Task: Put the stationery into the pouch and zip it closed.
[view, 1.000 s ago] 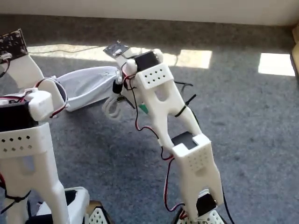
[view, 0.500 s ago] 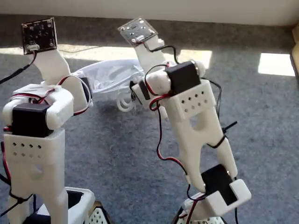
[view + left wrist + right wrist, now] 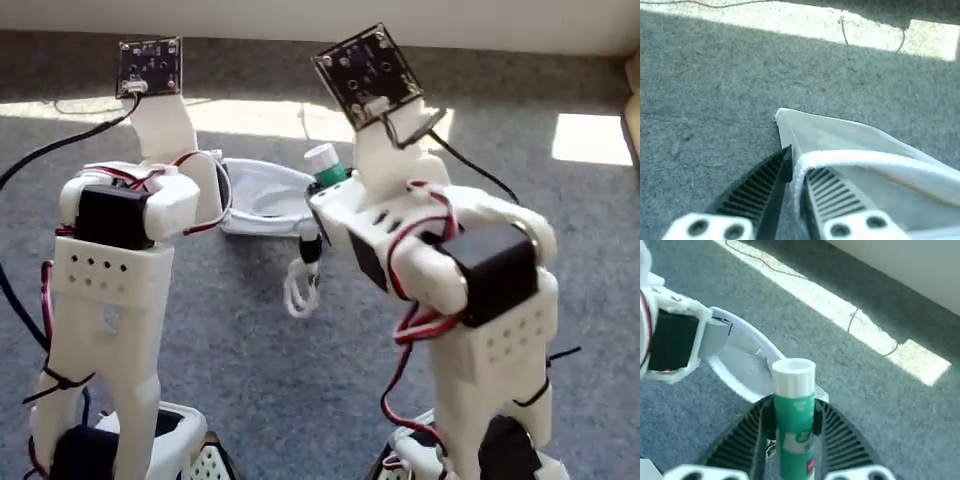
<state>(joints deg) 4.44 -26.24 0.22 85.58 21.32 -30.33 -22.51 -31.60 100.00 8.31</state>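
My right pincer (image 3: pixel 793 408) is clamped on a glue stick (image 3: pixel 794 390). The stick's long axis runs along the fingers, and its white cap leads, pointing out past the tips. My left pincer (image 3: pixel 796 165) is nipped narrow on the rim of the white pouch (image 3: pixel 850 145), one finger outside and one inside.

From above, the pouch (image 3: pixel 262 190) is held up above the grey carpet (image 3: pixel 560 260), just left of the glue stick (image 3: pixel 325 163) and a little farther away, between the two arms. The right wrist camera has the pouch's curved rim just beyond the cap and to one side.

So I judge the coming move turns on this: the stick is nearly cap-first toward the mouth but sits off to its right. It should go leftward and down, while the left pincer holds the rim up.
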